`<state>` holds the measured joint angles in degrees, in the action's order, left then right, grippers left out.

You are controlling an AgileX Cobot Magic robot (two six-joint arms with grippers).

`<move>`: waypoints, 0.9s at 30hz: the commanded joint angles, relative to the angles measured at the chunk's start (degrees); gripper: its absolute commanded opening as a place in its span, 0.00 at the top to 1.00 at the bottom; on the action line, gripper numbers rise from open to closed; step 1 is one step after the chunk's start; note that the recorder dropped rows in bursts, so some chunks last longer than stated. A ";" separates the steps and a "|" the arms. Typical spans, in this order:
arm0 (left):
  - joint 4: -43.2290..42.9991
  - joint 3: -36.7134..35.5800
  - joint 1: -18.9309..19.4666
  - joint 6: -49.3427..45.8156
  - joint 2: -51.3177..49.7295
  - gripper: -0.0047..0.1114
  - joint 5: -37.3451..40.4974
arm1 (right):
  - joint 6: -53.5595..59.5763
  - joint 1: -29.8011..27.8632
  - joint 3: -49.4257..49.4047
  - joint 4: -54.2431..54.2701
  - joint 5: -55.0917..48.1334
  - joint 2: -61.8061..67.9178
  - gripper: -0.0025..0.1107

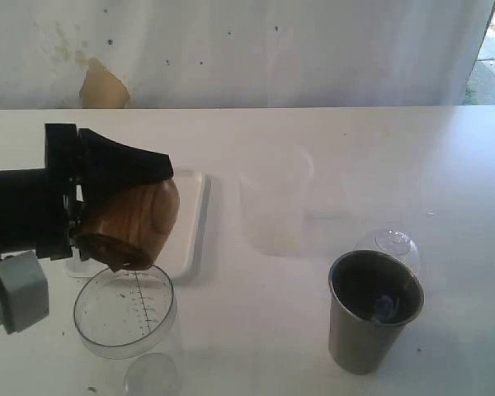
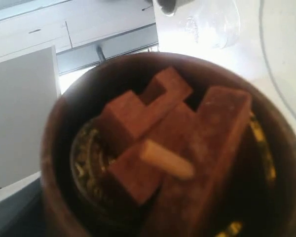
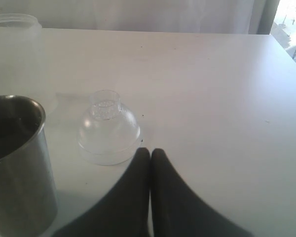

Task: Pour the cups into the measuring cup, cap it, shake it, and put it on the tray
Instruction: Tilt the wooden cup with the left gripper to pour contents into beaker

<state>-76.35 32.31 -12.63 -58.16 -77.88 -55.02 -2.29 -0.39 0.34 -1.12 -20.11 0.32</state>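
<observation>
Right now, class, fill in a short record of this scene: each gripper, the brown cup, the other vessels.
left gripper: clamped on brown cup, tilting it over measuring cup
brown cup contents: wooden blocks and yellowish bits inside
right gripper: shut, empty, by clear dome lid
steel tumbler: upright on table, beside the lid
frosted beaker: upright, mid-table
tray: behind brown cup

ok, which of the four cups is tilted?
The brown wooden cup, lifted and tipped mouth-down over the clear measuring cup. The steel tumbler, frosted beaker and measuring cup stand upright on the table.
</observation>
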 commanded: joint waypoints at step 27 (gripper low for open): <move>-0.77 -0.30 -0.84 -14.34 0.49 0.96 0.80 | 0.14 -0.25 -0.34 -0.16 0.01 -0.32 0.98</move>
<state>-77.54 32.31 -13.14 -72.18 -77.88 -54.09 -2.29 -0.39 0.34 -1.12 -20.11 0.32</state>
